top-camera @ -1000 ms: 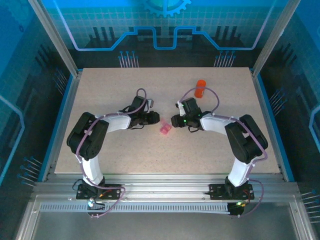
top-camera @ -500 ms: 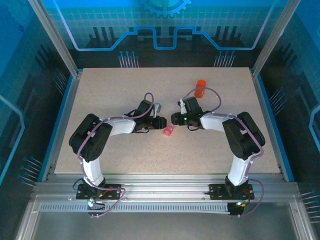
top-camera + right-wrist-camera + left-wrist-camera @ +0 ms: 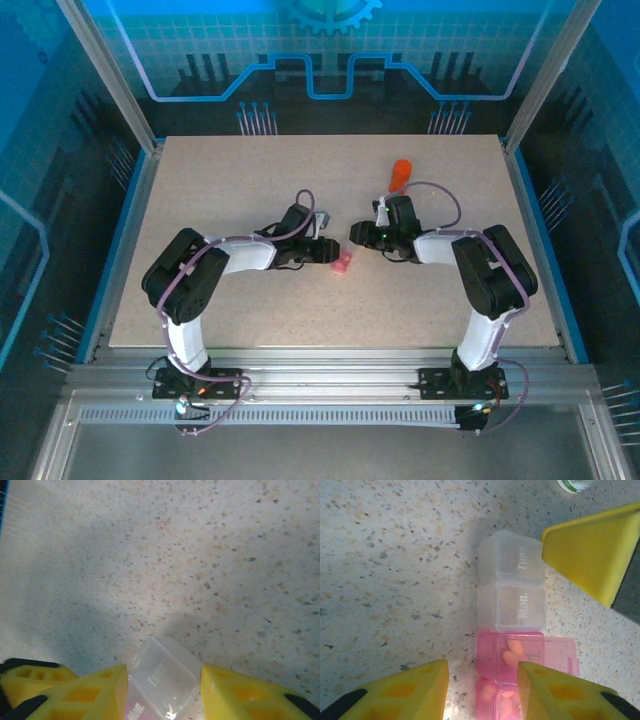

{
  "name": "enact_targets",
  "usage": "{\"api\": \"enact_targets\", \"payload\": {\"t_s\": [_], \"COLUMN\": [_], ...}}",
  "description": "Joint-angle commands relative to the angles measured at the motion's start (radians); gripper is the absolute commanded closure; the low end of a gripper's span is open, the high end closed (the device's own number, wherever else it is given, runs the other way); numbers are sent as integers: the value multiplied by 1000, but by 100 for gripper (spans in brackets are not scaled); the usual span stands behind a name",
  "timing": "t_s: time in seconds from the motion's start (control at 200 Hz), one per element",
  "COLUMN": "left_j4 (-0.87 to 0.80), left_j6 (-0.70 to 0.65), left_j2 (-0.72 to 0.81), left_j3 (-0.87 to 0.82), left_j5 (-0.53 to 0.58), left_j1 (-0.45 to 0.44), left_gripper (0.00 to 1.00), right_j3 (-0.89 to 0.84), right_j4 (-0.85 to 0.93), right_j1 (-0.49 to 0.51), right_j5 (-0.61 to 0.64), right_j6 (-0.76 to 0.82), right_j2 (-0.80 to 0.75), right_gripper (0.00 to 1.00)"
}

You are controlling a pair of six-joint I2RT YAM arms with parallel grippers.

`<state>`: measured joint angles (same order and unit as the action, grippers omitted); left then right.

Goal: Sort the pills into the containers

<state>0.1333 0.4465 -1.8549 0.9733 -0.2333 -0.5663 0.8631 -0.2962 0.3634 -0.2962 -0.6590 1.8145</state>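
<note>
your left arm has reached further right, and the pink pill box [image 3: 342,262] sits further right too. the left gripper [image 3: 482,674] hangs spread, pink compartments beside one finger. just beyond, your right gripper [image 3: 164,672] straddles the clear "tue." compartment [image 3: 161,681]; pinching or not, you cannot tell. the orange bottle [image 3: 400,173] stands farthest back.
</note>
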Motion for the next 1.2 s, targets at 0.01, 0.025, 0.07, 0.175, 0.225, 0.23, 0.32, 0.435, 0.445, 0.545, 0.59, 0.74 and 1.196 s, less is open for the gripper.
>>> {"api": "enact_targets", "payload": {"t_s": [0.01, 0.025, 0.07, 0.175, 0.225, 0.23, 0.32, 0.435, 0.445, 0.545, 0.59, 0.74, 1.196], "left_j4": [-4, -5, -11, -38, -51, -52, -52, -46, -46, -47, -47, -41, -46], "left_j6": [7, 8, 6, 5, 4, 4, 13, 18, 18, 17, 18, 25, 24], "left_j2": [-25, -28, -35, -64, -80, -81, -101, -102, -102, -102, -103, -104, -101], "left_j3": [16, 18, 23, 42, 52, 52, 57, 52, 51, 54, 53, 51, 51], "left_j5": [-15, -15, -10, 11, 18, 18, 25, 30, 31, 30, 29, 25, 28], "left_j1": [-23, -24, -27, -27, -27, -27, -27, -27, -26, -27, -27, -27, -26], "left_gripper": [57, 57, 57, 57, 57, 57, 57, 59, 60, 62, 63, 63, 65], "right_j3": [-14, -13, -13, -17, -20, -21, -30, -46, -49, -68, -74, -85, -64], "right_j4": [-63, -63, -60, -37, -17, -14, 20, 107, 112, 146, 156, 148, 157], "right_j1": [-3, -3, -3, -3, -2, -2, 0, 9, 10, 19, 23, 31, 77], "right_j5": [-38, -40, -38, -32, -29, -28, -15, 6, 8, 30, 43, 37, 41], "right_j6": [-49, -50, -50, -41, -27, -25, 8, 58, 62, 89, 98, 99, 115], "right_j2": [-25, -25, -29, -47, -62, -64, -94, -135, -137, -163, -168, -144, -65], "right_gripper": [57, 57, 57, 57, 57, 57, 57, 57, 57, 57, 57, 58, 65]}}
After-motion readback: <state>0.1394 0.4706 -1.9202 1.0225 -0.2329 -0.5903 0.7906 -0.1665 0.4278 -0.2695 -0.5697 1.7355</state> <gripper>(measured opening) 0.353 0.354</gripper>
